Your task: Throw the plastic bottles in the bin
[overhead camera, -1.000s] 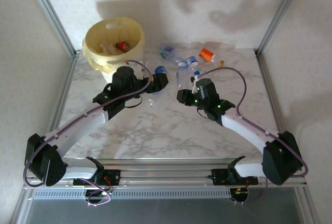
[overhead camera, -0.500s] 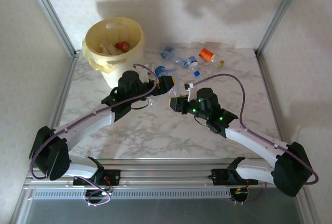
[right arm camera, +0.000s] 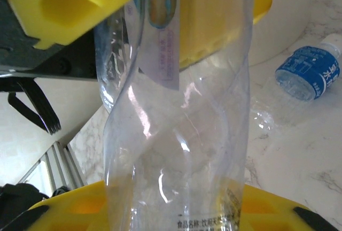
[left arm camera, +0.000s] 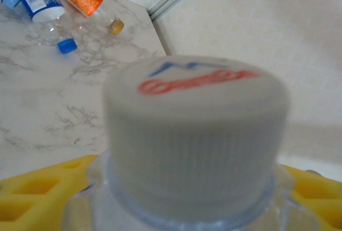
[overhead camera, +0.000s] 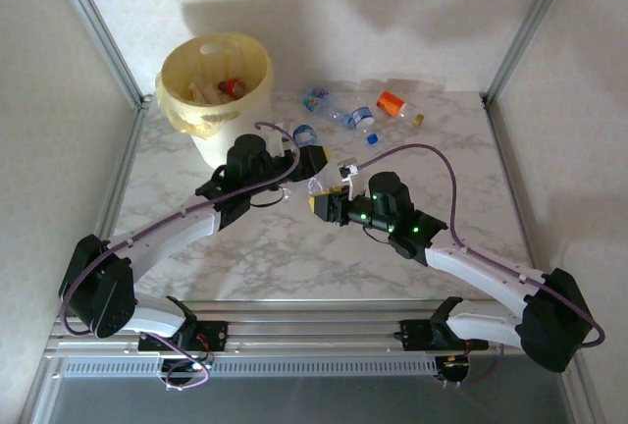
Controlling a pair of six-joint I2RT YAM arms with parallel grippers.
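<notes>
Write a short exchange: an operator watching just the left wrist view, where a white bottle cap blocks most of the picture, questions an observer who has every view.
Operator: What is this white plastic cap with the red logo attached to?
Observer: A crushed clear plastic bottle. The right gripper grips its lower body.
Operator: Where is my left gripper relative to the bin?
Observer: From above, it meets the right gripper mid-table. Both are right of the round pale-yellow plastic bin and nearer the arm bases. The bin has discarded plastic bottles already inside.
</notes>
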